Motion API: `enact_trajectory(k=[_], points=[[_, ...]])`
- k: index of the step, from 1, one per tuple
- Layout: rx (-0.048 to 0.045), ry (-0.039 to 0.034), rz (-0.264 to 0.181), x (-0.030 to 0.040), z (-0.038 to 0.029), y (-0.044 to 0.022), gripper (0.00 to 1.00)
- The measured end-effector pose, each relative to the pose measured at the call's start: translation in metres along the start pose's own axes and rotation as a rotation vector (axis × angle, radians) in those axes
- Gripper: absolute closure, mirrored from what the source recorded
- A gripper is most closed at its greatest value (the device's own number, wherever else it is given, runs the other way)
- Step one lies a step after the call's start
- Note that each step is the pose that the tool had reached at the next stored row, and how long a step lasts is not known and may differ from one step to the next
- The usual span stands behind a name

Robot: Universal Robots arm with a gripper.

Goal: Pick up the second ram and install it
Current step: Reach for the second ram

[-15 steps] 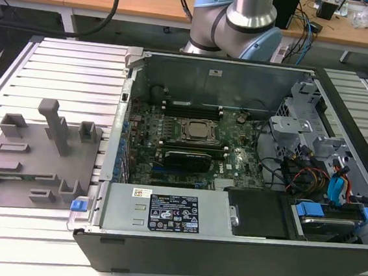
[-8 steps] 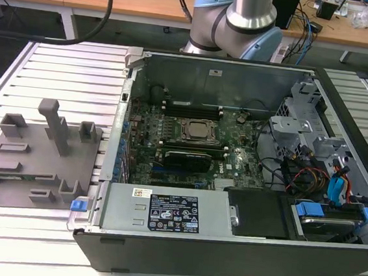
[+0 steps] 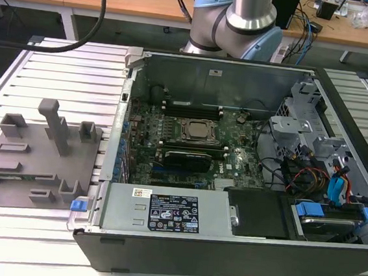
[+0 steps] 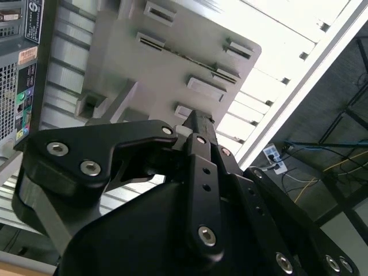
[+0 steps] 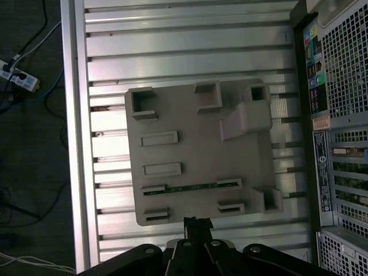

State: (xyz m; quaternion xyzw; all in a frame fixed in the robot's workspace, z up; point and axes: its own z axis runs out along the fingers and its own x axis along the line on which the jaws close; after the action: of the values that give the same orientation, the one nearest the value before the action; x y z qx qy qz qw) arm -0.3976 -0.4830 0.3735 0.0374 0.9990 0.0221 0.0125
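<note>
Hanging the black metal hand [image 5: 197,220] above a moulded grey plastic tray [image 5: 201,149], tips looking pressed together and pinching nothing. Waiting in that tray: the second ram [image 5: 190,187], a thin green circuit-board stick seated, it seems, on edge in a groove between two small end holders, apart from the hand and untouched. Sitting, tray and all, on the exterior view's left of an open black computer case [image 3: 224,262], with the green motherboard [image 3: 234,161] and its long black memory slots [image 3: 191,105] exposed inside.

Calling, by the look of it, for care in the pick: spreading the tips first, squaring them across the stick's two faces near its middle, coming straight down, closing gently and lifting level so that neither end is catching in a holder. Steering clear, too, of the tall grey post [image 5: 244,121] rising from the tray beside the groove.

Resting everything on a ribbed aluminium tabletop [image 5: 190,52], bright and slotted, likely letting the light tray slide if nudged sideways. Showing beyond its edge, in the first wrist view, a dark floor with a white power strip [image 5: 16,77] and trailing cables. Lining the back of the room, in the exterior view, wooden workbenches [image 3: 151,4] strewn with more cables.
</note>
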Motion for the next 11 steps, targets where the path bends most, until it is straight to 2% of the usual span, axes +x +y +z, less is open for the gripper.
enact_trajectory(k=[3, 5, 11], points=[[-0.0001, 0.0000, 0.000, 0.0008, 0.0007, -0.0066, 0.89], [0.0000, 0.0000, 0.000, 0.0007, 0.0009, -0.0086, 0.89], [0.0000, 0.0000, 0.000, 0.0007, 0.0010, -0.0089, 0.89]])
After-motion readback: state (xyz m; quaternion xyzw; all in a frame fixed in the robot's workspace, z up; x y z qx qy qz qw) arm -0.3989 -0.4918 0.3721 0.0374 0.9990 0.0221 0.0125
